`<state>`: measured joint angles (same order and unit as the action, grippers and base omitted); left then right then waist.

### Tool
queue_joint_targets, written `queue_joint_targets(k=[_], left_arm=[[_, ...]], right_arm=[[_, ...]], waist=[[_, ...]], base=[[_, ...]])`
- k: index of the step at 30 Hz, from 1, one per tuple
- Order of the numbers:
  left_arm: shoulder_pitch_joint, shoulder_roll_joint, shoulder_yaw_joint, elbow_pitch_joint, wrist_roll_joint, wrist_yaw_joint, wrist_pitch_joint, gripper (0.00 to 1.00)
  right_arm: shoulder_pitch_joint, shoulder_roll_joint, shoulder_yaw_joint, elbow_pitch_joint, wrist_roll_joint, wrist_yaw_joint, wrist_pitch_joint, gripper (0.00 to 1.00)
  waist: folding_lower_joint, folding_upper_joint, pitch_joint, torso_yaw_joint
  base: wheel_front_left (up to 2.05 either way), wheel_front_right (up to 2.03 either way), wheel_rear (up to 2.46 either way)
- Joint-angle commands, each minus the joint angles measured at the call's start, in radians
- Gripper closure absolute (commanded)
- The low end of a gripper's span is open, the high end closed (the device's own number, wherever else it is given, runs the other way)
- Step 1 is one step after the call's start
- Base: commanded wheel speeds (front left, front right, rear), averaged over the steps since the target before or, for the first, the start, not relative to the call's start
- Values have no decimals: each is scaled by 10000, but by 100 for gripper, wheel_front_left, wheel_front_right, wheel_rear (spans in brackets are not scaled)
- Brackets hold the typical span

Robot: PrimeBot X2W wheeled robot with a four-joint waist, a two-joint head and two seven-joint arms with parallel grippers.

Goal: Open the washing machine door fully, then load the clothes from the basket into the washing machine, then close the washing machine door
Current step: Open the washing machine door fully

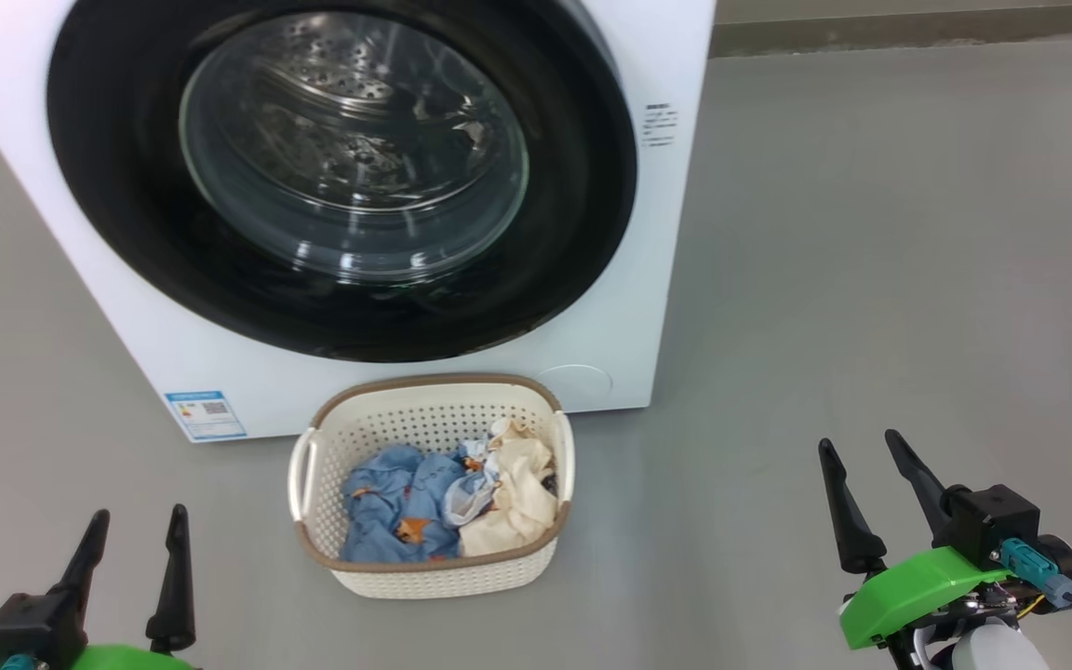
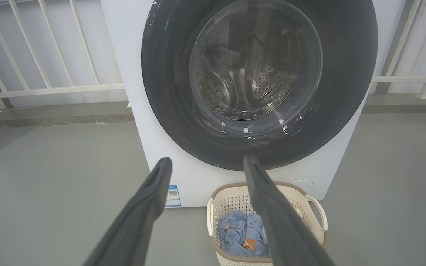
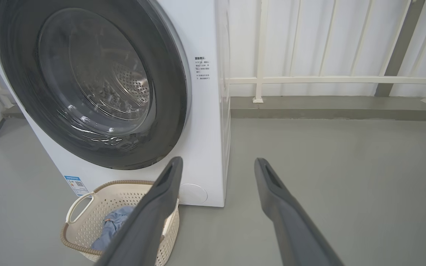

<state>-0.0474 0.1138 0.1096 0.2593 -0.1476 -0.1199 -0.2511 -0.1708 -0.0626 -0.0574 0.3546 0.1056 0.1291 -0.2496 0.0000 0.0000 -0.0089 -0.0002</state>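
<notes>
In my head view the washing machine [image 1: 666, 233] stands at twelve o'clock on the grey floor [image 1: 871, 279]. Its door [image 1: 350, 167] seems slightly ajar at its right edge, though glare on the glass makes the seam hard to judge. The basket [image 1: 443, 572] sits on the floor just before the machine, at six o'clock of the door, with the clothes [image 1: 424, 507] heaped inside. My left gripper [image 1: 139, 516] hovers at seven o'clock and my right gripper [image 1: 858, 442] at four o'clock. Both sets of fingers [image 1: 845, 521] are spread wide, holding nothing, well apart from the basket.
</notes>
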Motion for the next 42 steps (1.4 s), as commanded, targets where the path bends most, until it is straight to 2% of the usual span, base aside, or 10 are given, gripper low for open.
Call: queue_joint_targets(k=[1,32,42], left_arm=[[-477,224,398,-246,3,9,-107,0],[-223,75,330,-201,107,-71,-107,0],[-101,-62,167,-208,127,-80,-107,0]], right_arm=[[-460,10,222,-286,-24,16,-122,0],[-296,7,205,-315,-24,16,-122,0],[-899,-128,2,-336,355,16,-122,0]], waist=[[0,0,1,1],[0,0,-47,75],[0,0,133,205]], base=[[71,71,-141],[8,8,-15],[0,0,0]])
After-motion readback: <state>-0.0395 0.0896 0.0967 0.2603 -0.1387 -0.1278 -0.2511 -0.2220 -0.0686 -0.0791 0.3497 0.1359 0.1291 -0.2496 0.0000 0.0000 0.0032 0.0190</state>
